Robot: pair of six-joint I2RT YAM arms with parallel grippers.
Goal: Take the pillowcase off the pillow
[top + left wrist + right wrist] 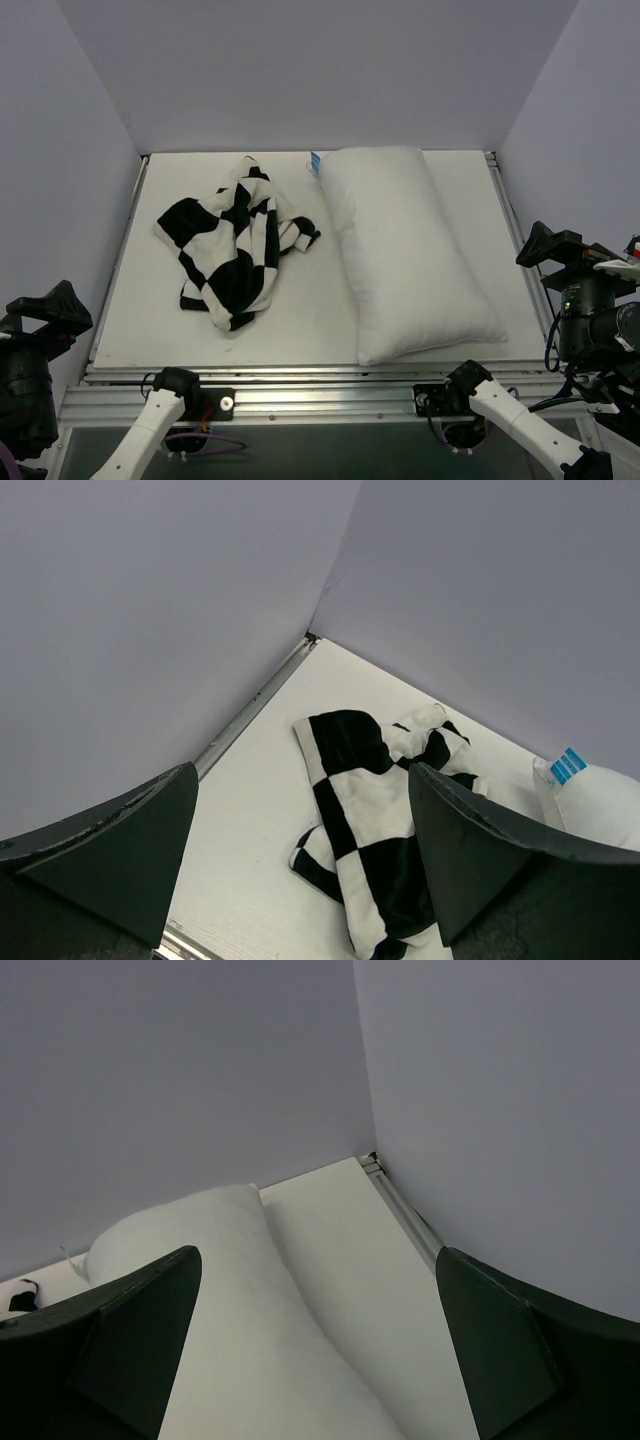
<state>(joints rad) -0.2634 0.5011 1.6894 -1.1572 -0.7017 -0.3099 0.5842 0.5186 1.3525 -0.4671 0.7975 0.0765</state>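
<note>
The black and white checkered pillowcase [235, 245] lies crumpled in a heap on the left half of the table, apart from the pillow; it also shows in the left wrist view [370, 800]. The plain white pillow [410, 250] lies bare on the right half, its blue tag [316, 162] at the far end. My left gripper [302, 770] is open and empty, held back off the table's near left corner [45, 305]. My right gripper [318, 1255] is open and empty, off the right edge [560, 245], looking over the pillow [230, 1300].
The white table [140, 320] is closed in by lavender walls at the back and both sides [320, 70]. A metal rail [300, 375] runs along the near edge, with the arm bases below it.
</note>
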